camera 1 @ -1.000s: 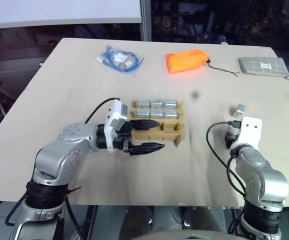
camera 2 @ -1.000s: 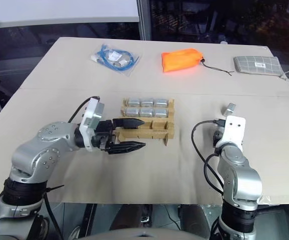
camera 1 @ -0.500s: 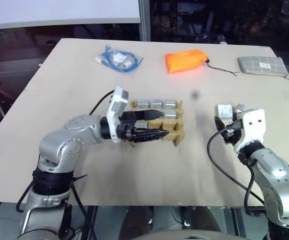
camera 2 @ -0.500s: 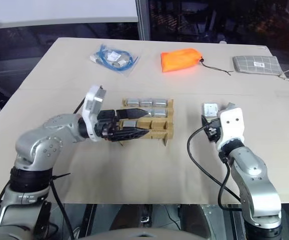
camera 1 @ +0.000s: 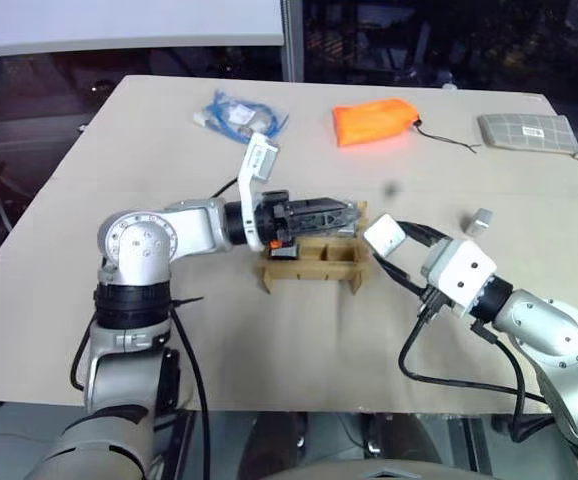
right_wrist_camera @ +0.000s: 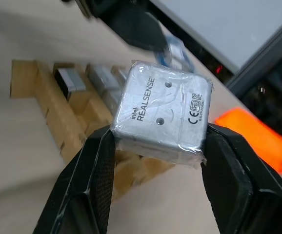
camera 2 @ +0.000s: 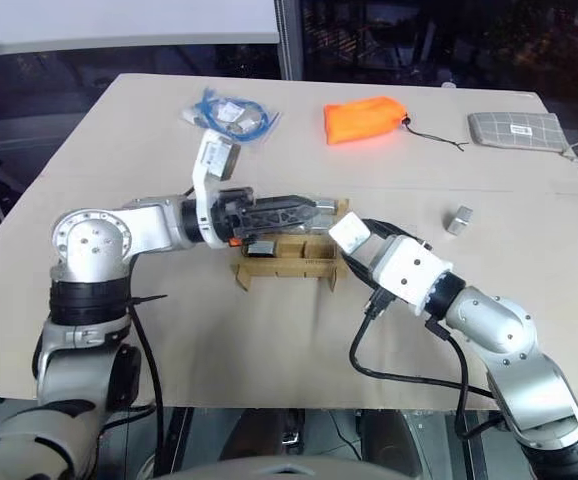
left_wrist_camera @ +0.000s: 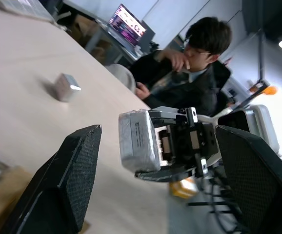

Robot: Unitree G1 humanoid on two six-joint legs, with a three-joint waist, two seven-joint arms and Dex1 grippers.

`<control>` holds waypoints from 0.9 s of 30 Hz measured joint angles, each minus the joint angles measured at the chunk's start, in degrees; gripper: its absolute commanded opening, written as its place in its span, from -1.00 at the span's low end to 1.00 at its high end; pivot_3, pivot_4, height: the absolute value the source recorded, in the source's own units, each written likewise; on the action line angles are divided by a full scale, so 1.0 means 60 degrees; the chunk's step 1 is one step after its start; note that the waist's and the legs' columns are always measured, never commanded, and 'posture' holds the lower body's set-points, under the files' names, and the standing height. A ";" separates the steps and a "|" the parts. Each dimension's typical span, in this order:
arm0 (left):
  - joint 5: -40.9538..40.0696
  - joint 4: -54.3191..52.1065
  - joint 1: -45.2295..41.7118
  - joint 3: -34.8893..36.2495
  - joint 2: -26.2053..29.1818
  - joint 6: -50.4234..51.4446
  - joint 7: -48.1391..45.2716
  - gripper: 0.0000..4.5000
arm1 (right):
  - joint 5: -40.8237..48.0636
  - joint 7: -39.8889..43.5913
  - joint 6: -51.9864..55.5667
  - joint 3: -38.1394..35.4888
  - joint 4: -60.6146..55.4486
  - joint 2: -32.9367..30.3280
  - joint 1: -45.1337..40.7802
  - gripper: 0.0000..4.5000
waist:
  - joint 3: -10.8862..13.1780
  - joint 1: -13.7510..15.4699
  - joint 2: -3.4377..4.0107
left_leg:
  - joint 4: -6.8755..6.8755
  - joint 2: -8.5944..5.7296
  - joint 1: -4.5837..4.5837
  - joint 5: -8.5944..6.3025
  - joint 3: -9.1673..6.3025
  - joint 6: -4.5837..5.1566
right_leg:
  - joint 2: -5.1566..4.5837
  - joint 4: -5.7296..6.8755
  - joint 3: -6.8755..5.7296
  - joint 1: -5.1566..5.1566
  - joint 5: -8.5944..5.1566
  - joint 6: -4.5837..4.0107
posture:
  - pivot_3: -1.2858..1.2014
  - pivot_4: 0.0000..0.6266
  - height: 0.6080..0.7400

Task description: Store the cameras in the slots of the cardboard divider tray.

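A silver camera [right_wrist_camera: 161, 116], wrapped in clear film, is clamped between the two black fingers [right_wrist_camera: 96, 165] of the right gripper [camera 1: 389, 238]; it is held in the air just right of the cardboard tray [camera 1: 314, 262]. The tray sits mid-table, w/ silver cameras seen in its far slots [right_wrist_camera: 70, 80]. The left gripper [camera 1: 321, 213] is held level above the tray's far side, pointing right, fingers spread wide w/ nothing between them; in the left wrist view the held camera [left_wrist_camera: 138, 141] is seen past its fingertips. A 2nd loose camera [camera 1: 480, 220] lies on the table to the right, well apart from the tray. At the far edge are set a blue cable bag [camera 1: 235, 115], an orange pouch [camera 1: 374, 121] & a grey checked pouch [camera 1: 529, 132]. A seated person [left_wrist_camera: 192, 78] is seen beyond the table.
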 measured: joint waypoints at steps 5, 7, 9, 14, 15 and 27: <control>-0.0091 0.0215 -0.0122 -0.0025 -0.0207 0.0505 0.0462 0.73 | -0.0101 0.0108 -0.0056 0.0209 -0.0006 -0.0002 -0.0343 0.11 | 0.0000 0.0001 0.0000 | -0.0001 0.0000 0.0000 0.0002 -0.0004 -0.0004 | 0.0000 0.0003 -0.0004 0.0000 0.0000 -0.0001 | 0.03 -0.52 1.00; -0.0088 0.0235 -0.0134 -0.0044 -0.0236 0.0589 0.0536 0.73 | -0.0160 0.0118 -0.0056 0.0228 -0.0007 -0.0002 -0.0433 0.11 | 0.0000 0.0003 0.0000 | -0.0001 -0.0002 0.0000 0.0002 -0.0003 -0.0004 | -0.0003 0.0003 -0.0003 0.0000 0.0000 -0.0001 | 0.03 -0.52 1.00; -0.0078 0.0347 -0.0227 -0.0044 -0.0366 0.0597 0.0618 0.62 | -0.0219 0.0132 -0.0054 0.0272 -0.0032 0.0003 -0.0471 0.10 | 0.0000 0.0029 0.0000 | 0.0000 -0.0003 -0.0001 0.0003 -0.0004 -0.0005 | -0.0003 0.0003 -0.0005 0.0000 0.0001 -0.0001 | 0.03 -0.52 1.00; 0.0014 0.0451 -0.0376 -0.0131 -0.0424 0.0599 0.0454 -0.29 | -0.0163 0.0280 0.0096 0.0412 -0.0139 0.0035 -0.0542 0.09 | 0.0000 0.0028 0.0000 | -0.0001 -0.0005 0.0000 0.0006 -0.0003 -0.0009 | -0.0003 0.0003 -0.0004 0.0000 0.0001 -0.0002 | 0.03 -0.52 1.00; 0.0027 0.0522 -0.0425 -0.0131 -0.0424 0.0600 0.0396 -0.49 | -0.0095 0.0303 0.0218 0.0412 -0.0139 0.0035 -0.0541 0.09 | 0.0000 0.0030 0.0000 | -0.0001 -0.0005 0.0000 0.0006 -0.0004 -0.0010 | -0.0003 0.0004 -0.0005 0.0000 0.0001 -0.0002 | 0.03 -0.52 1.00; 0.0674 0.0798 -0.0521 -0.0181 -0.0030 0.0230 -0.0456 -0.68 | 0.0035 -0.0133 0.0846 0.0317 -0.0593 0.0542 -0.0342 0.98 | 0.0000 0.0031 0.0000 | -0.0002 -0.0004 -0.0001 0.0007 -0.0005 -0.0012 | -0.0003 0.0004 -0.0008 -0.0001 0.0001 -0.0002 | 0.03 -0.52 1.00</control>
